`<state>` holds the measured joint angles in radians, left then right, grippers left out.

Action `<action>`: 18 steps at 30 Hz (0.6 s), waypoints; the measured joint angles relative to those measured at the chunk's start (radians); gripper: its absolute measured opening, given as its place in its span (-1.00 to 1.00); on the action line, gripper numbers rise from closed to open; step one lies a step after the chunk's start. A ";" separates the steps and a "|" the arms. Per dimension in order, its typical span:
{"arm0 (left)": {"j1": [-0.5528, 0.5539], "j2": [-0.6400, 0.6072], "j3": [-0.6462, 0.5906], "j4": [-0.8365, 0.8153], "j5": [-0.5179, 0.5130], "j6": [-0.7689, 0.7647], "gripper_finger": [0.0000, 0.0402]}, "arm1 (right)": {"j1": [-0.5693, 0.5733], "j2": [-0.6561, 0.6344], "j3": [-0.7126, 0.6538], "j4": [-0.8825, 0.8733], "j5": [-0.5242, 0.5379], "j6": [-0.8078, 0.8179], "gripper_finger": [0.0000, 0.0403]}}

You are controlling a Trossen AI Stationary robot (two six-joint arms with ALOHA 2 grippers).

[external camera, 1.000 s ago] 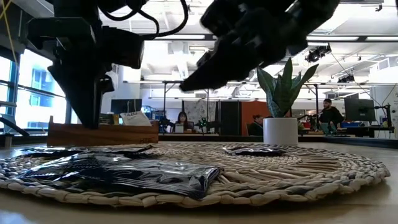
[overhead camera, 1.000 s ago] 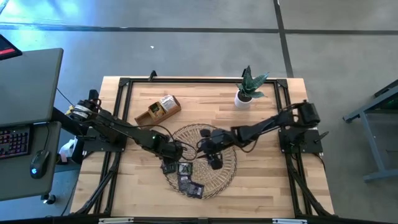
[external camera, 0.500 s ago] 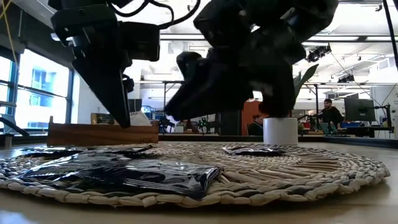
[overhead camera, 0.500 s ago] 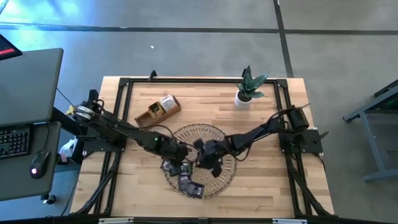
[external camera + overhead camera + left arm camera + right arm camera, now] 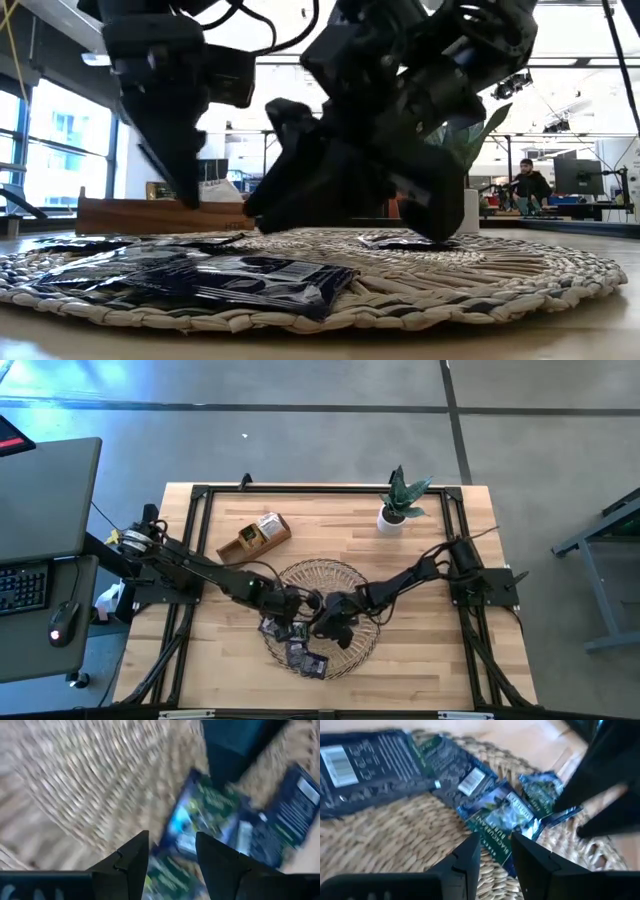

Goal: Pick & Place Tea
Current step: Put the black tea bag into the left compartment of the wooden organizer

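Wooden desk (image 5: 430, 650), seen from above: round wicker tray (image 5: 352, 572) at centre, dark tea sachets (image 5: 297, 650) scattered over its near-left part, lying flat, a few overlapping, edges turned at differing angles. Behind the tray and to its left, a brown wooden box (image 5: 252, 536) with a pale sachet showing inside; behind and to the right, a small potted plant (image 5: 401, 500) in a white pot. Off the desk, left of the tray, a grey side table with keyboard (image 5: 22, 585) and mouse (image 5: 61, 624).

Left tool (image 5: 300, 603) over the tray's left half, fingers (image 5: 131, 860) parted, nothing between them, sachets just beyond. Right tool (image 5: 326, 626) close beside it, tilted down over the same cluster, fingers (image 5: 465, 857) slightly apart and empty, a blue-and-green sachet (image 5: 507, 817) directly ahead. Both arms crowding the tray's middle, blocking the level view of the far rim.
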<state>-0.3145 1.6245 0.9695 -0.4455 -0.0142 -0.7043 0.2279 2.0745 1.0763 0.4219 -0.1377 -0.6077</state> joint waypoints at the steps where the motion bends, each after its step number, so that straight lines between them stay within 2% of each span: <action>1: -0.002 0.003 0.000 -0.007 0.026 -0.007 -0.20 | 0.000 0.011 0.014 -0.018 -0.002 -0.002 -0.47; 8: -0.039 0.075 0.002 0.010 0.051 -0.001 -0.20 | -0.002 0.038 0.110 -0.199 0.014 -0.003 -0.47; 12: -0.047 0.121 0.004 0.045 0.045 -0.004 -0.20 | -0.004 0.038 0.119 -0.207 0.018 -0.019 -0.47; 18: -0.047 0.122 -0.001 0.085 0.047 0.012 -0.20 | -0.004 0.041 0.116 -0.171 0.039 -0.033 -0.48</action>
<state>-0.3614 1.7466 0.9685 -0.3609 0.0331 -0.6924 0.2243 2.1151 1.1927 0.2512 -0.0985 -0.6407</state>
